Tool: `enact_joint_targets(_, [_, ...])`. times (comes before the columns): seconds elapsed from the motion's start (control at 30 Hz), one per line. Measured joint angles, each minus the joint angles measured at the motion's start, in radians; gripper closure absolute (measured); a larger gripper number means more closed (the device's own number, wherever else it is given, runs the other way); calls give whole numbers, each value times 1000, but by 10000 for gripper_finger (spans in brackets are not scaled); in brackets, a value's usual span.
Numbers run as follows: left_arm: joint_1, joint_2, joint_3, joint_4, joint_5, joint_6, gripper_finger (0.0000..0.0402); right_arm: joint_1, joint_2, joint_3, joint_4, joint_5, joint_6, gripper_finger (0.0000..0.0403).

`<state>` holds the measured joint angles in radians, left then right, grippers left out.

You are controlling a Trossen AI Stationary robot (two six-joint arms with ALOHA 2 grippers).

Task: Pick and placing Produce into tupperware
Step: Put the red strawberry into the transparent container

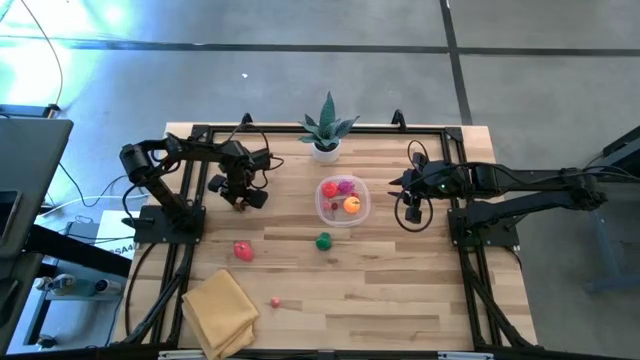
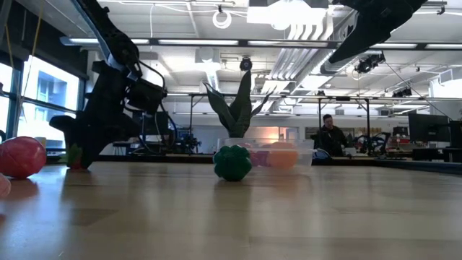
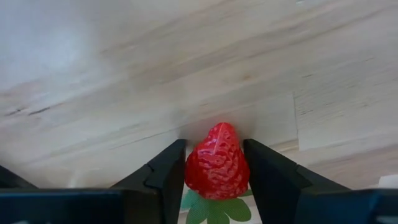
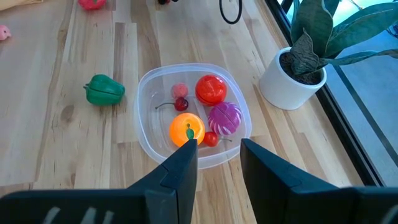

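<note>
A red toy strawberry (image 3: 217,163) with green leaves lies on the wooden table at the far left, and my left gripper (image 1: 241,200) is shut on it from above. In the low view the strawberry (image 2: 74,155) shows at table height under that gripper. The tupperware (image 1: 325,213), a clear rounded container, holds several pieces of produce: an orange, a red one, a purple one and cherries (image 4: 186,127). My right gripper (image 4: 219,152) hangs open above the tupperware's right rim (image 4: 146,140), with nothing between its fingers. My left gripper pinches the strawberry's two sides (image 3: 193,168) between its two fingers, at the berry's wide part near the leaves. The fingers come steeply from above, slanting. The strawberry rests on the table, its pointed tip away from the wrist.
A green toy pepper (image 1: 323,241) sits on the table just in front of the tupperware. A red fruit (image 1: 243,250) and a small pink piece (image 1: 275,301) lie nearer the front left. A folded yellow cloth (image 1: 220,310) is at the near left, a potted plant (image 1: 327,130) at the far edge.
</note>
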<state>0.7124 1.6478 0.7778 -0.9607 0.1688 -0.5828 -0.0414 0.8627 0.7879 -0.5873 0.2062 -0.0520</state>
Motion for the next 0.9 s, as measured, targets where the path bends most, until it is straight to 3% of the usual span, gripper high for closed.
enact_joint_targets(0.23, [-15,2,50,34,-19,61,259,0,0,0,0,0,0,290])
enact_joint_targets(0.4, [-64,2,121,50,21,85,256,0,0,0,0,0,0,290])
enact_joint_targets(0.73, [-242,1,350,109,32,116,255,0,0,0,0,0,0,290])
enact_joint_targets(0.9, [-351,1,492,204,-1,240,255,0,0,0,0,0,0,290])
